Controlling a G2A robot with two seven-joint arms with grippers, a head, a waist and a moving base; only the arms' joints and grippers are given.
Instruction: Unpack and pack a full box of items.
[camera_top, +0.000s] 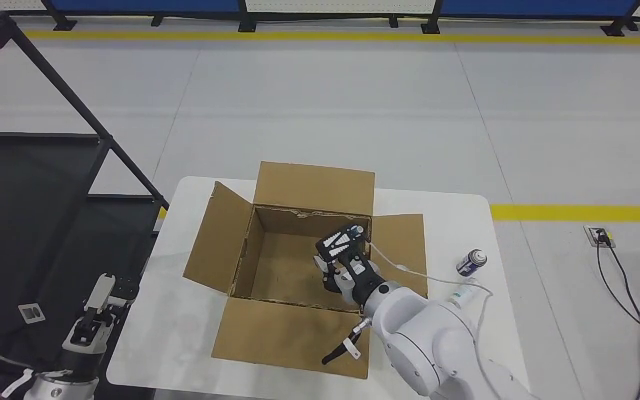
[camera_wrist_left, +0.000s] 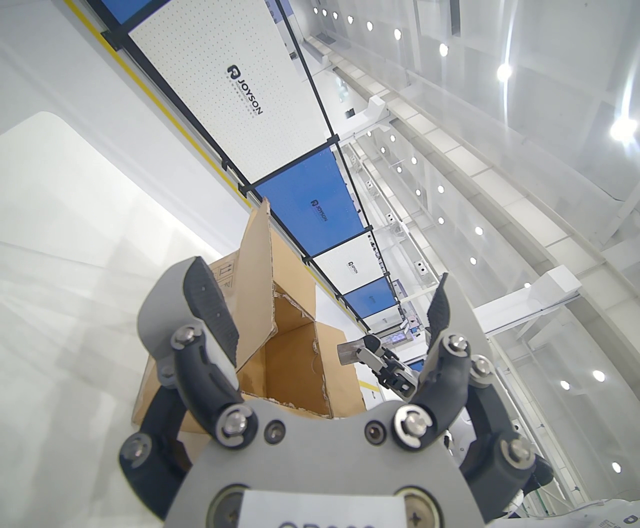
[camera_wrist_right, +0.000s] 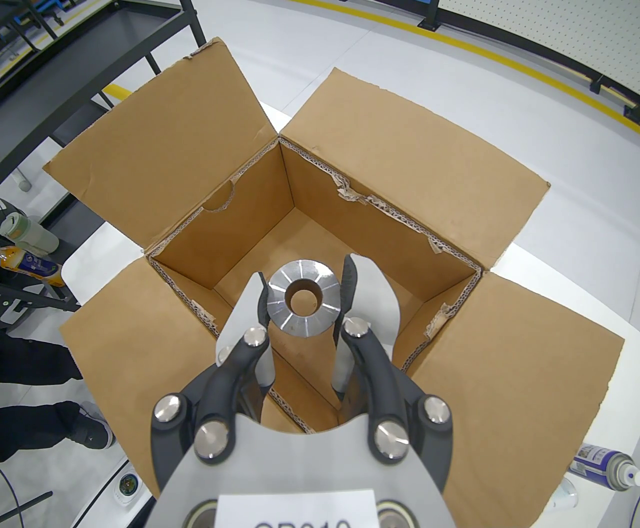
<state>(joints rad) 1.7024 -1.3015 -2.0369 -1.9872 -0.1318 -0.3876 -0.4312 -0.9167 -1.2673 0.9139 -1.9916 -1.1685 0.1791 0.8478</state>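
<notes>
Fingers (camera_wrist_right: 372, 300) either side of metal cylinder (camera_wrist_right: 321, 286)

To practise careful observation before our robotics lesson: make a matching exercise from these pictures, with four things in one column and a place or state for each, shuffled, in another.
1 cardboard box
2 metal ring
3 spray can
4 left end effector

A on the table, outside the box
B open, holding nothing
C flaps folded out
D gripped by the right end effector, over the box

Pairs: 1-C, 2-D, 3-A, 4-B
</notes>
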